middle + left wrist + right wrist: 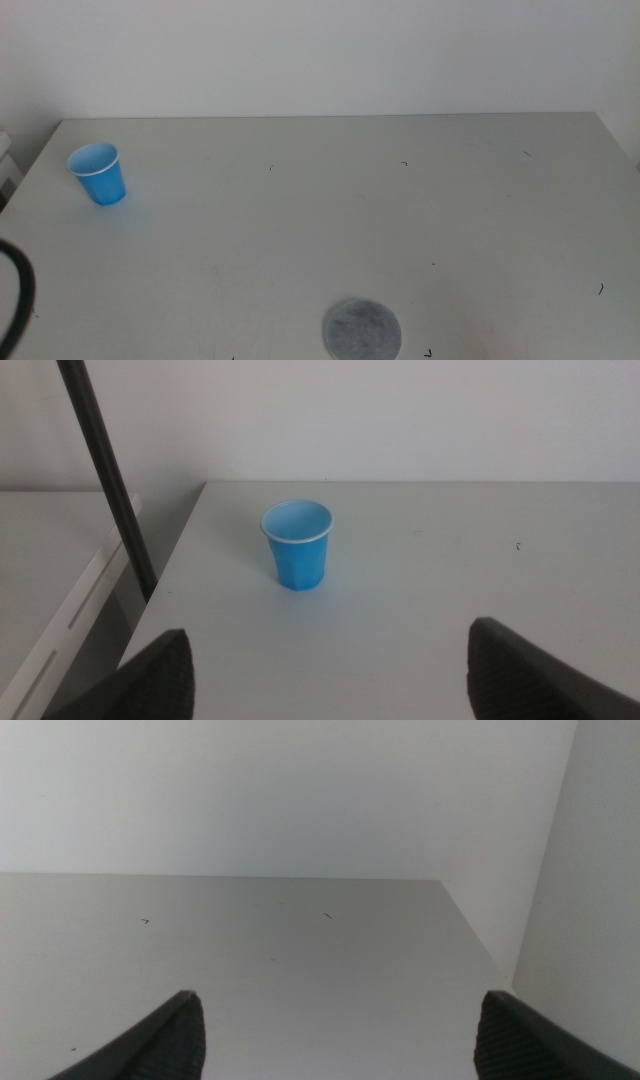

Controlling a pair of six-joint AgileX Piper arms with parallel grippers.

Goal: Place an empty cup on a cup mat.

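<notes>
Nearest the overhead camera, the cup mat [361, 329], a flat round disc of speckled grey, lay at the front edge of the worktop [400, 220], a little right of centre, with nothing on it. Well apart from it, toward the far left corner, the cup [98, 173] stood upright, bright blue with a thin white rim; its blue interior held nothing. No brand, label or lettering could be read on either object.

From the left wrist camera, the left tool [330, 670] faced the cup [297, 545] with its two dark jaws spread wide and the cup standing beyond the gap between them, untouched. A dark pole [105, 475] slanted across that view beside the worktop's edge, and a loop of dark cable showed at the lower left of the overhead picture.

The right tool [340, 1035] waited over the right-hand side of the worktop, its jaws likewise set wide and holding nothing.

The surface was pale grey-white and matte, flecked with a few small dark marks. A plain white wall [320, 50] rose behind the worktop's far edge.
</notes>
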